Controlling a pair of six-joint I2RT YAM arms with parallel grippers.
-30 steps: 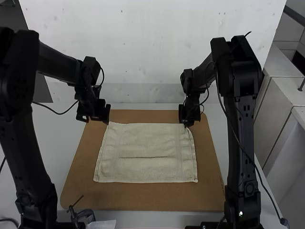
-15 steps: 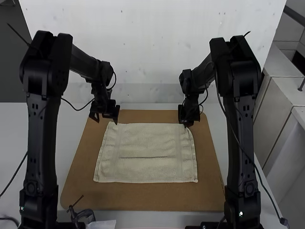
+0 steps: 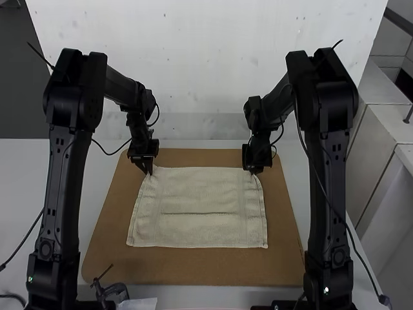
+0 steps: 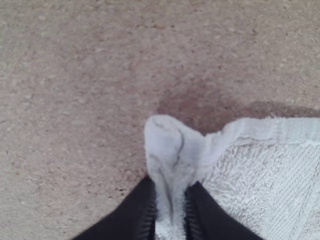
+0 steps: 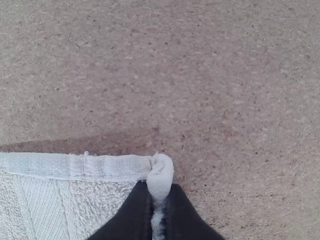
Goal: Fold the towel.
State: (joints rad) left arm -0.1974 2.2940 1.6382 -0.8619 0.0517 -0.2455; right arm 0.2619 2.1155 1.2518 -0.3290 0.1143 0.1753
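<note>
Brown board point(image 3: 193, 268) on pale worktop point(image 3: 22, 181), towel point(image 3: 200, 229) spread flat on it. Left tool point(image 4: 170, 186) and right tool point(image 5: 158, 187) each pinching a far corner. Should handle light, limp, grippy; middle will probably sag. Those corners are good holds, edge taut.

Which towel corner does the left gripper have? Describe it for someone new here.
On the table lies a brown board, and on it a spread, pale towel. Follow the towel's far edge to its left end: the target corner is pinched in the left gripper. The right gripper holds the far right corner, while both near corners lie free.
</note>
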